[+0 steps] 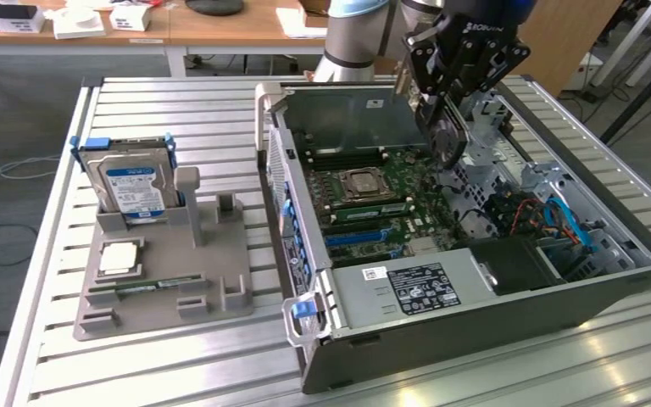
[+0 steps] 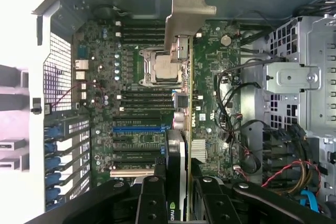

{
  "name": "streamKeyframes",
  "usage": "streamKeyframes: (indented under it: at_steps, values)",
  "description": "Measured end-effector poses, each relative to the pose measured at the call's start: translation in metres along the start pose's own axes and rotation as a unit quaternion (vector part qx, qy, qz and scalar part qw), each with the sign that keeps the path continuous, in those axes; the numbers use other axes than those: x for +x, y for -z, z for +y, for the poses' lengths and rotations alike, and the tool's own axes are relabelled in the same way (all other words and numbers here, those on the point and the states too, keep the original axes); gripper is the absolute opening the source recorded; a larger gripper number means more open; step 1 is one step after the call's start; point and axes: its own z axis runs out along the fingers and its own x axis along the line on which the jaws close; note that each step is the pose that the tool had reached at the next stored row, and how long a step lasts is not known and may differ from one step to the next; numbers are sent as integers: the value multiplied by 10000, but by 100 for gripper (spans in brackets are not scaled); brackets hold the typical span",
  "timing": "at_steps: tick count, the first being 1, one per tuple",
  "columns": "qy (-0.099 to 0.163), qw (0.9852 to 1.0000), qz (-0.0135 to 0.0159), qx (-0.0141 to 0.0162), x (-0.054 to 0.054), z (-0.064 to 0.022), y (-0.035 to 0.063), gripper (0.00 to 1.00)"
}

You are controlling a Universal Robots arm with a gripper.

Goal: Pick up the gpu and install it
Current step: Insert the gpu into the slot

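Note:
The gpu (image 1: 450, 140) hangs edge-down over the open computer case (image 1: 597, 297), above the motherboard (image 1: 376, 199). My gripper (image 1: 439, 106) is shut on the card's upper edge. In the wrist view the gpu (image 2: 182, 145) appears edge-on, its black cooler to one side and its silver end bracket (image 2: 189, 11) reaching toward the case's rear wall. The gripper (image 2: 181, 195) clamps the card from both sides with its black fingers (image 2: 152, 200). The card hangs clear of the motherboard (image 2: 131, 77) and its expansion slots (image 2: 139, 128).
A grey parts holder (image 1: 162, 280) stands on the slatted metal table at the exterior view's left. It carries a hard drive (image 1: 133, 182), a processor (image 1: 119, 256) and a RAM stick (image 1: 145, 287). Cables (image 2: 236, 114) and a drive cage (image 2: 294, 77) crowd the case beside the board.

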Motion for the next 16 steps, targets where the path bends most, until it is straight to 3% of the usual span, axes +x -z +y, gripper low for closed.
streamKeyframes:
  at_steps: [9, 16]
  values:
    - [1, 10000, 0, 0, 4, -10, -152, 27]
    - [2, 10000, 0, 0, 4, -11, -157, 27]
